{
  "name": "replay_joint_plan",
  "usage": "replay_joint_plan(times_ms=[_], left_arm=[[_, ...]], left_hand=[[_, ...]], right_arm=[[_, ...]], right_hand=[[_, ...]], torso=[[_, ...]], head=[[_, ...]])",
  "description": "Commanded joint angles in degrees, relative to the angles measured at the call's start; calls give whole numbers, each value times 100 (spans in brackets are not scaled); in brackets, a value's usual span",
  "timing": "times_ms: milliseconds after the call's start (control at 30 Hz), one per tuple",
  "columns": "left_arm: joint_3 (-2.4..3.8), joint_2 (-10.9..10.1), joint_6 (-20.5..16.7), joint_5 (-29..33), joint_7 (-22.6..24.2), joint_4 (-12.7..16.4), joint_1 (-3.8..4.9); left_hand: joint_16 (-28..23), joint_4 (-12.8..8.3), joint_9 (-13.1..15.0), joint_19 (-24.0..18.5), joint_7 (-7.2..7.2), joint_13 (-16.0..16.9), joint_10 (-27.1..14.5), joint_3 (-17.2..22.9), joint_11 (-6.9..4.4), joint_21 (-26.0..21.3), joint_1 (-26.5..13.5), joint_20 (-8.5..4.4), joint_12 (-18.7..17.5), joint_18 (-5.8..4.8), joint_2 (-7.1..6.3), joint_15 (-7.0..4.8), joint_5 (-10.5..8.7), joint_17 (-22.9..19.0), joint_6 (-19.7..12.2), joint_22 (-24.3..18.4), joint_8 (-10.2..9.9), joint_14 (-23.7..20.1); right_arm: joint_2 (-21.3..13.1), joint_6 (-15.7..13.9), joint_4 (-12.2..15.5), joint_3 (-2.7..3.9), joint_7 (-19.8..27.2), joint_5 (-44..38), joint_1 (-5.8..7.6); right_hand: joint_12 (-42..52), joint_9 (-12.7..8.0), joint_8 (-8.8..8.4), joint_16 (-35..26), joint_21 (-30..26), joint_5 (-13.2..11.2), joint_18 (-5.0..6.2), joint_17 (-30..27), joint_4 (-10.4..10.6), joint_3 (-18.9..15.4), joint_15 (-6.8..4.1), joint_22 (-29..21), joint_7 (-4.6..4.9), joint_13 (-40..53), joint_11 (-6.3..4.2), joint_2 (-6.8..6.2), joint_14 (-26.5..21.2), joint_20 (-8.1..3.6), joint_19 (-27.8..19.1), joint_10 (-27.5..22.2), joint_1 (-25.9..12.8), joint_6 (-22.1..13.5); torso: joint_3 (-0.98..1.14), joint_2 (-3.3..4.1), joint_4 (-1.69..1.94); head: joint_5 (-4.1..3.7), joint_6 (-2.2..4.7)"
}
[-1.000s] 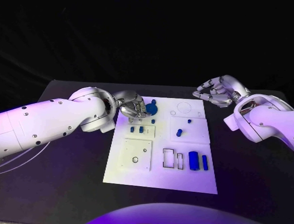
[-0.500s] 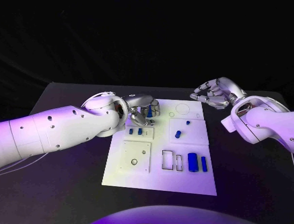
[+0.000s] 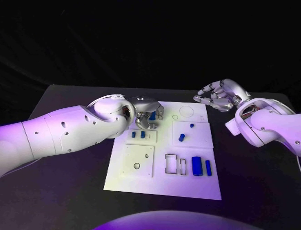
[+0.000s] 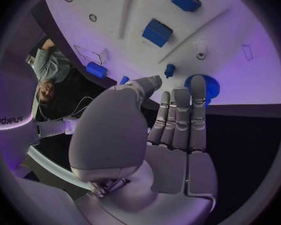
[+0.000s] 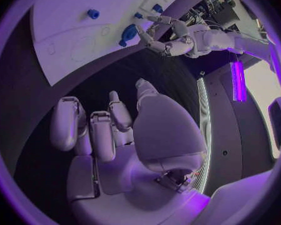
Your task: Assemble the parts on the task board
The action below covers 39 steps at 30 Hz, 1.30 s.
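The white task board [image 3: 164, 184] lies mid-table. Near its far left corner sits a round blue part [image 3: 152, 115], also seen off my fingertips in the left wrist view [image 4: 203, 87]. My left hand [image 3: 143, 114] hovers over that corner with its fingers [image 4: 178, 115] stretched straight toward the round part and the thumb held apart; I see nothing gripped. My right hand [image 3: 219, 95] floats beyond the board's far right corner, fingers [image 5: 68, 122] curled in on nothing. Two small blue blocks [image 3: 139, 134] stand below the left hand.
A small blue piece [image 3: 182, 137] and a tiny peg [image 3: 192, 125] sit mid-board. Two blue cylinders [image 3: 201, 166] lie near the right edge beside empty rectangular slots [image 3: 172, 163]. A square plate with a ring hole [image 3: 137, 159] is at the near left. Black table [image 3: 67, 191] surrounds the board.
My left forearm has swung in over the board's left edge and the hand has turned above the round blue part. The right hand has barely moved.
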Motion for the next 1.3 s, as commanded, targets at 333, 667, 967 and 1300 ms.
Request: replay_joint_plan(times_ms=[333, 667, 967, 1300], left_arm=[[-10, 98, 421, -389, 100, -89, -3], [-13, 147, 571, -399, 42, -135, -11], [-17, 202, 612, -416, 9, -220, -27], [-23, 249, 640, -425, -7, -326, -60]], left_hand=[[483, -12, -54, -53, 14, -141, 309, -11, -9, 225, -48, 28, -155, 78, -46, -1, -9, 368, 260, 157, -182, 322], [705, -42, -54, 67, 21, -199, 534, 58, -34, 450, -29, 24, -241, 42, -16, -19, -2, 526, 463, 443, -245, 479], [810, -124, -56, 127, 37, -236, 668, 190, -56, 594, 54, 5, -315, 22, 40, -41, -2, 591, 566, 614, -307, 546], [895, -205, -55, 174, 39, -263, 766, 297, -71, 720, 97, -12, -382, 5, 75, -57, -4, 642, 641, 758, -362, 605]], right_arm=[[4, 47, 12, 1, 48, -58, -4], [15, 46, 8, 1, 49, -58, -4], [19, 47, 10, 1, 44, -58, -4], [28, 49, 9, 1, 42, -58, -4]], right_hand=[[-29, -7, 30, -30, -26, 19, 59, 419, -4, -30, -29, 350, -18, 3, 3, -9, 343, 5, -39, -30, -18, -41], [-29, -7, 30, -30, -26, 19, 59, 419, -4, -30, -29, 350, -18, 3, 3, -9, 343, 5, -39, -30, -18, -41], [-22, -6, 37, -32, -25, 20, 58, 417, -3, -28, -30, 352, -20, 12, 2, -5, 342, 5, -37, -23, -15, -38], [-22, -6, 37, -32, -25, 20, 58, 417, -3, -28, -30, 352, -20, 12, 2, -5, 342, 5, -37, -23, -15, -38]], torso=[[2, -5, 5], [3, -2, 0], [2, -2, 0], [1, -5, 8]], head=[[-5, -27], [-11, -36], [-22, -54], [-28, -68]])
